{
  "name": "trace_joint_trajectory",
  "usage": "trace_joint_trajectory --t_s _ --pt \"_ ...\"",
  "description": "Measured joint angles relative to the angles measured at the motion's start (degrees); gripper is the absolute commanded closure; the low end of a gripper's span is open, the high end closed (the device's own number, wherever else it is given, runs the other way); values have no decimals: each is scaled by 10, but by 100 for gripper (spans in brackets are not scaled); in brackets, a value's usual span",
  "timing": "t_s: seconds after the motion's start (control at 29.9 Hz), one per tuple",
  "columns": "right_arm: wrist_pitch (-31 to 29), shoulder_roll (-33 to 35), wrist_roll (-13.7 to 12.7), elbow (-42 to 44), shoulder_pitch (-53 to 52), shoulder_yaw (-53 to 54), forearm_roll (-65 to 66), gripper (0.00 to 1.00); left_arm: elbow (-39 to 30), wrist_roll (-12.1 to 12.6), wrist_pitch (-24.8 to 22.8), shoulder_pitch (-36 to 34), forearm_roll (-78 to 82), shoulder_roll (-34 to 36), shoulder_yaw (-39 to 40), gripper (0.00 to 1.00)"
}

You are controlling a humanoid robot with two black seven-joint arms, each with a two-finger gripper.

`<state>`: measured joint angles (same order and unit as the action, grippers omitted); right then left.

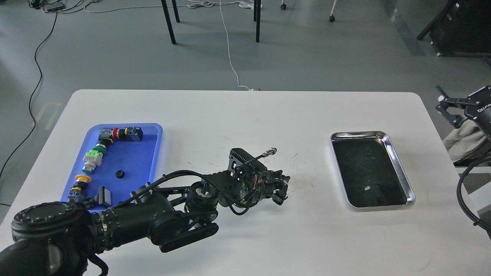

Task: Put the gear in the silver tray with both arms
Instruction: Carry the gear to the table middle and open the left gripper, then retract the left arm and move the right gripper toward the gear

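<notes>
Left gripper point(279, 190) is a dark shape from here, its fingers slightly apart. The right arm point(473, 111) is chopped off by the frame edge, and the left arm covers the blue tray's point(153, 132) near corner.
</notes>
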<state>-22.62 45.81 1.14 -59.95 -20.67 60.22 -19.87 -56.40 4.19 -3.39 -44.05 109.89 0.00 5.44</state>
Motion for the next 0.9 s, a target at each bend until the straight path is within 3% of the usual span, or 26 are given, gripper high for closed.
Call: trace_joint_trajectory --t_s 0.07,0.2,0.23,0.47,0.77,0.9 --pt "0 0 0 1 0 0 0 1 0 -2 1 0 -2 0 0 55" --pt "1 0 0 3 0 0 0 1 -1 -5 2 0 -4 0 0 7" --pt "1 0 -1 2 0 0 1 1 -1 -5 3 0 -8 0 0 4" --pt "7 9 -2 -15 -6 0 1 1 -2 -5 23 -13 -90 0 28 2" --pt "57 57 -3 -123 -22 -1 41 1 -16 -5 42 -43 -214 3 240 2" --pt "67 94 -3 -157 -49 -39 84 1 -45 -5 58 -44 -332 76 317 2"
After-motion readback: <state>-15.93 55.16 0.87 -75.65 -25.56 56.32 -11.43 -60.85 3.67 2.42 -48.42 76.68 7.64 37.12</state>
